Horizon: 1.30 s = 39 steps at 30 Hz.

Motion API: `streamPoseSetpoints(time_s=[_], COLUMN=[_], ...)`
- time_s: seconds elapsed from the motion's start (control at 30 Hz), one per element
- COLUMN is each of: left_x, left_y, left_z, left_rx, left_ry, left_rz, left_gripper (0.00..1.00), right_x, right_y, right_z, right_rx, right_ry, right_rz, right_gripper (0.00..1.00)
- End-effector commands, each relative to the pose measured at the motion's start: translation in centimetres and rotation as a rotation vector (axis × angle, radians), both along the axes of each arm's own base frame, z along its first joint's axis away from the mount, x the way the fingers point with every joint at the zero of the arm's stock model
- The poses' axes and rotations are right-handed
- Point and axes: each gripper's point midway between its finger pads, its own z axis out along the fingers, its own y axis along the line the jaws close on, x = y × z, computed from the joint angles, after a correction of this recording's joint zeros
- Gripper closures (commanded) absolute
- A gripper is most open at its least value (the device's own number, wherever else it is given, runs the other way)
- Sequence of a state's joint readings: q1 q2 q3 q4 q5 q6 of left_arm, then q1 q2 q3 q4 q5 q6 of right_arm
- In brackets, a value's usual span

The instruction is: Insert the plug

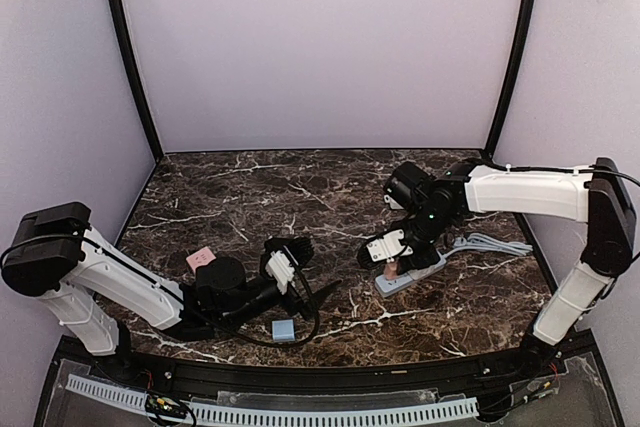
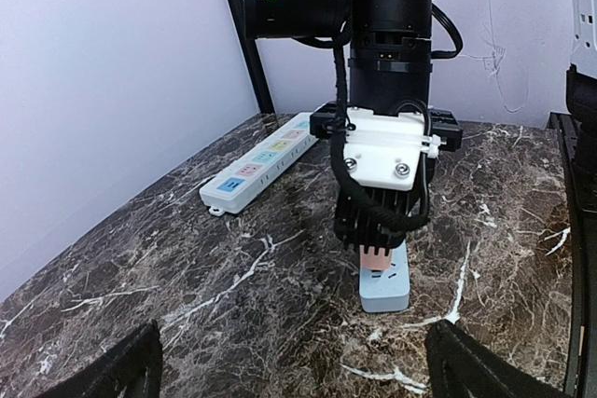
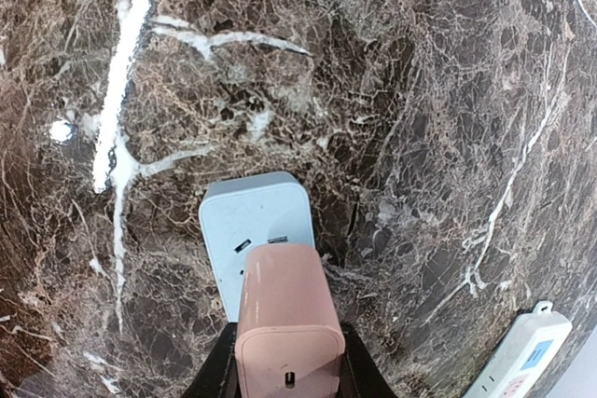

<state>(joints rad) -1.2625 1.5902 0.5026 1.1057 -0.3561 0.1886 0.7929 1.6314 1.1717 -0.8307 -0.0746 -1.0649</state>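
Note:
My right gripper point(image 1: 392, 259) is shut on the pink plug point(image 1: 390, 269), which it holds upright over the near end of a pale blue power strip point(image 1: 412, 277). In the right wrist view the plug point(image 3: 284, 319) sits between the black fingers point(image 3: 216, 372) and covers part of the strip point(image 3: 254, 221); two socket slots show just beyond it. From the left wrist view the plug point(image 2: 374, 259) has its lower end at the strip's point(image 2: 384, 290) top face, with its prongs hidden. My left gripper point(image 1: 305, 269) is open and holds nothing, and it points at the strip from the left.
A long white power strip point(image 2: 266, 160) with coloured sockets lies behind the blue one, near the right wall point(image 1: 490, 244). A small pink block point(image 1: 201, 258) and a pale blue square block point(image 1: 283, 329) lie by the left arm. Purple walls enclose the dark marble table point(image 1: 300, 197).

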Motion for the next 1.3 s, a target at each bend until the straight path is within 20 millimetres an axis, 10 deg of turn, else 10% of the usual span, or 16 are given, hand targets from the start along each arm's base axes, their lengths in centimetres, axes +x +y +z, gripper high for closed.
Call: streamPoseSetpoints(time_s=[0.0, 1.27], left_x=[-0.4, -0.4], left_y=[0.0, 0.0], left_z=[0.6, 0.5], left_rx=[-0.016, -0.014], left_ry=[-0.011, -0.01], left_rz=[-0.013, -0.014], left_gripper=[0.01, 0.01], right_x=[-0.5, 0.1], right_y=[0.1, 1.1], right_z=[-0.2, 0.6], right_rx=[0.001, 0.006], right_ry=[0.007, -0.045], right_rz=[0.008, 0.028], right_gripper=[1.0, 1.0])
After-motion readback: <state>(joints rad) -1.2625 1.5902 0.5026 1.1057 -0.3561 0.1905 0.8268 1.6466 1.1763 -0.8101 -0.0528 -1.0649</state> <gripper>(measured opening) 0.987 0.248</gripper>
